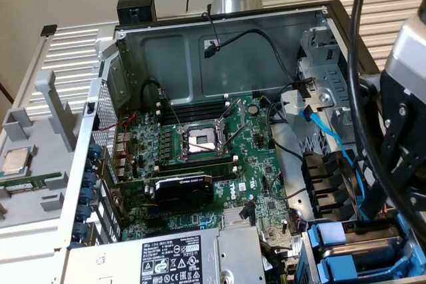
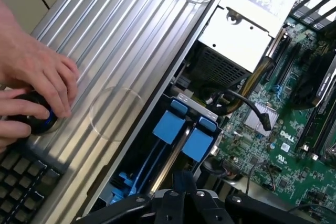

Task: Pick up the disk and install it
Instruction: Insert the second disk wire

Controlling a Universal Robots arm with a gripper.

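While an opened computer case [image 1: 219,51] fills most of the exterior view, its green motherboard [image 1: 219,157] is seen at centre, with the bare processor socket [image 1: 200,141] in the middle and a power supply [image 1: 173,257] at lower centre. At the lower right of that view, the drive bays are found, where the disk [image 1: 359,237] is seated, its blue carrier [image 1: 329,239] showing at the front. The arm's grey body [image 1: 406,98] is seen at the right edge, directly above the bays.

In the wrist view, the gripper [image 2: 184,195] is seen at bottom centre with its jaws brought together, nothing visibly clamped. Two blue carrier tabs [image 2: 184,135] are seen just beyond its tips, the bay's long axis running away from the pincer. At the left of the wrist view, a person's hand [image 2: 34,85] is seen resting on a dark knob [image 2: 37,119] beside a keyboard [image 2: 21,182].
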